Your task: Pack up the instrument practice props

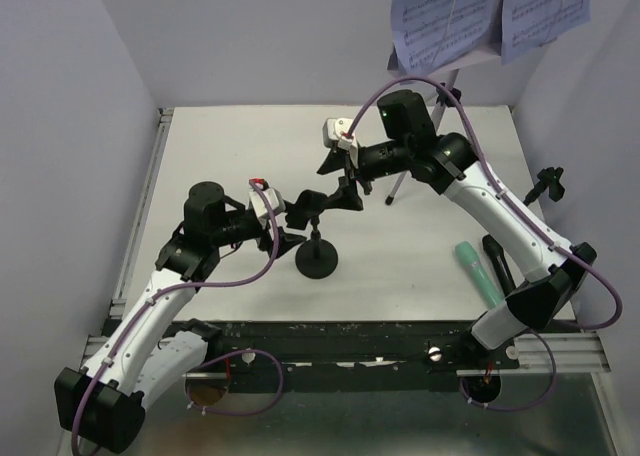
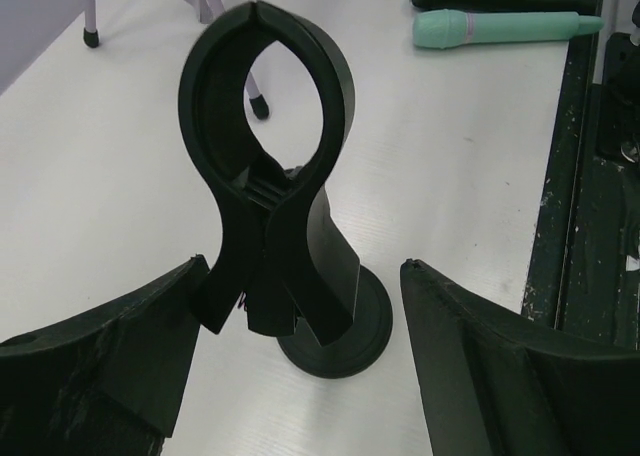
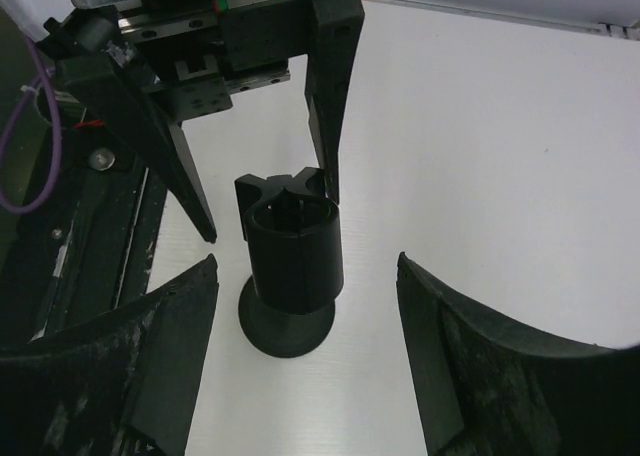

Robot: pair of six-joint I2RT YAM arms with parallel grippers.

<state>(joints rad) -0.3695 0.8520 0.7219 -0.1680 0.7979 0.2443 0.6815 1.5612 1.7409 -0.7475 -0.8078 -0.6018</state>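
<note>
Left end effector point(image 2: 302, 264) (open) astride holder point(image 2: 340, 326)

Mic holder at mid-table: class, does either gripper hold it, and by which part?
Nothing is held: the left gripper stands open around the mic holder and the right gripper just short of it, fingers apart.

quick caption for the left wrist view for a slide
Open left claw either side of an upright black mic holder on the white table, mint-green microphone lying beyond.

Bright, even overhead light — soft shadows on the white table point(image 1: 240, 146), wrist views slightly blurred up close
</note>
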